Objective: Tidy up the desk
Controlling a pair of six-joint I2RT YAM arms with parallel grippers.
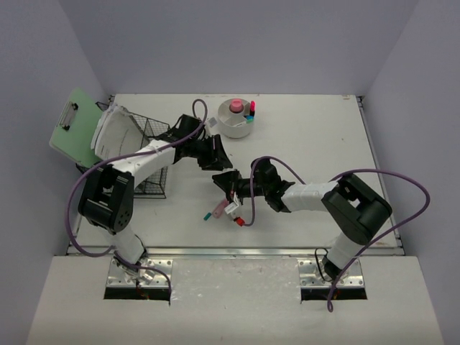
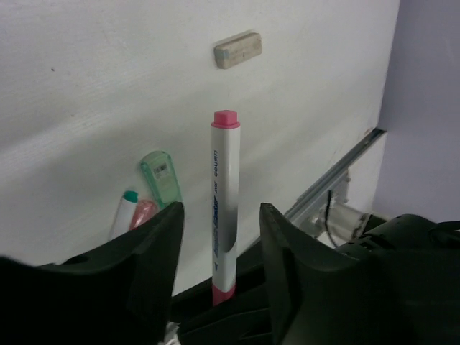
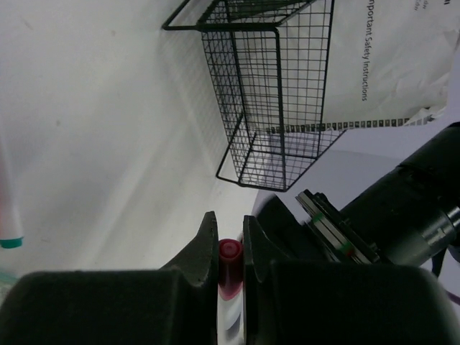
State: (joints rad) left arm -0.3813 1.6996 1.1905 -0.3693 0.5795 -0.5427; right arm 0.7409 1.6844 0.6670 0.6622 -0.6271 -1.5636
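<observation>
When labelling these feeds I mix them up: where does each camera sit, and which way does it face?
Top external: above and behind the bases, looking down on the desk; both arms show.
Left wrist: on the left arm, looking across the desk; left jaws stand open either side of the pink marker.
Right wrist: on the right arm, facing the wire basket; right jaws pinch the marker's pink end.
Shared: both wrist views show that marker.

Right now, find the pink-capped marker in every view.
Top external: pink-capped marker, centre of the desk, nearer the front edge.
Left wrist: upright mid-frame between the open left fingers.
Right wrist: bottom centre, pink end pinched by the right fingers.
Shared landmark: teal-capped marker, both wrist views.
</observation>
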